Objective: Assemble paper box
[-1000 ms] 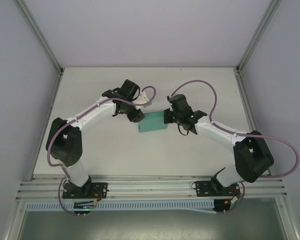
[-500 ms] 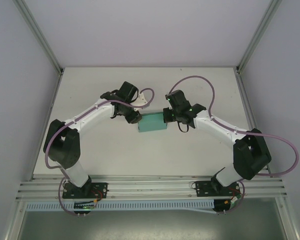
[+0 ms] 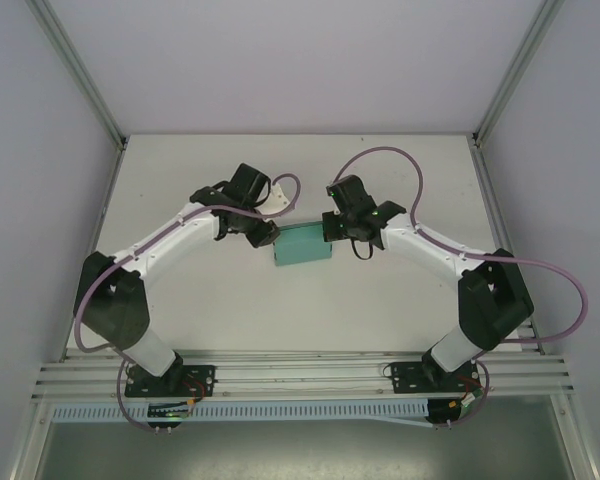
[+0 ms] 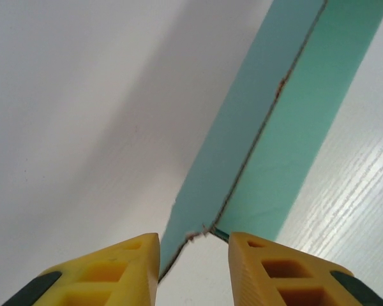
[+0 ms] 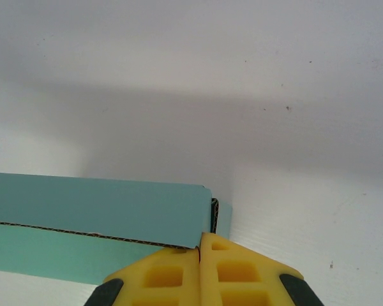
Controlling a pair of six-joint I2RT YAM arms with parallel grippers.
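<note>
On the desk [image 3: 230,310], my left claw [image 4: 193,241] sits spread astride a corner of the box [image 3: 303,245], and my right claw [image 5: 200,239] is pressed together at the other end. I'd judge the card light and bendy, best pinched near a fold.

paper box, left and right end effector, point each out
paper box [image 3: 303,246]: top external view, top face middle
left end effector [image 4: 193,247]: left wrist view, gap between fingertips
right end effector [image 5: 200,247]: right wrist view, seam between fingertips

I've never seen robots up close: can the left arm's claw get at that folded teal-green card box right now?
Probably yes: the open left claw sits at the folded teal-green card box's corner, with nothing between them.
</note>
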